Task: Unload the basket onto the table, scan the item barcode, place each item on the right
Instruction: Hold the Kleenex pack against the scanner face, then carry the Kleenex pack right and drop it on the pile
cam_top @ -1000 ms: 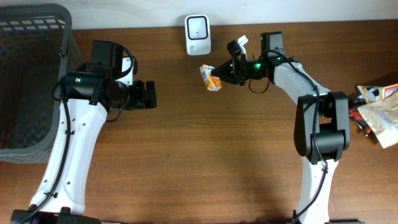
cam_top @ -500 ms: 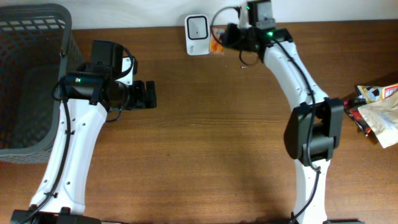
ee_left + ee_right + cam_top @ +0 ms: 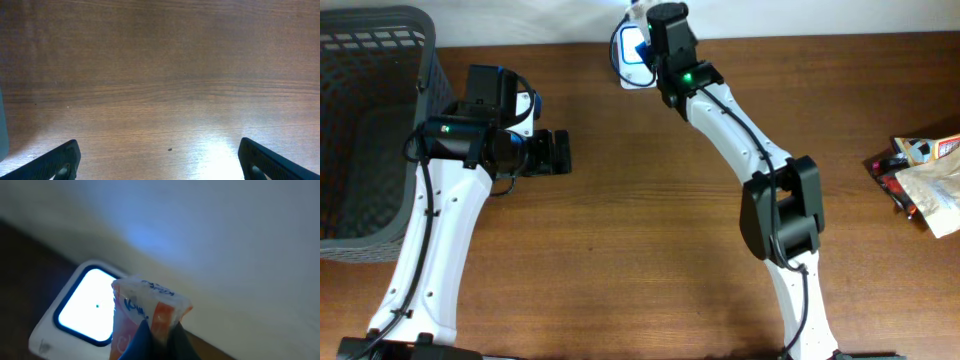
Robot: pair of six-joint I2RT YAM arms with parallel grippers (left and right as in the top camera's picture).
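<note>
In the right wrist view an orange and white packet (image 3: 150, 311) is pinched between my right gripper (image 3: 161, 321) fingers, shut on its lower edge. It hangs just in front of the white scanner (image 3: 65, 325), whose window glows bright. From overhead the right wrist (image 3: 665, 28) covers the packet and hovers over the scanner (image 3: 630, 62) at the table's back edge, where a blue glow shows. My left gripper (image 3: 560, 153) stands open over bare wood, its fingers (image 3: 57, 162) wide apart with nothing between them.
A grey mesh basket (image 3: 370, 130) fills the left end of the table, beside the left arm. Several snack packets (image 3: 925, 180) lie at the right edge. A pale wall rises right behind the scanner.
The right arm has swung left along the back edge with the packet, from right of the scanner to directly over it. The scanner window now glows. The left arm is still.
</note>
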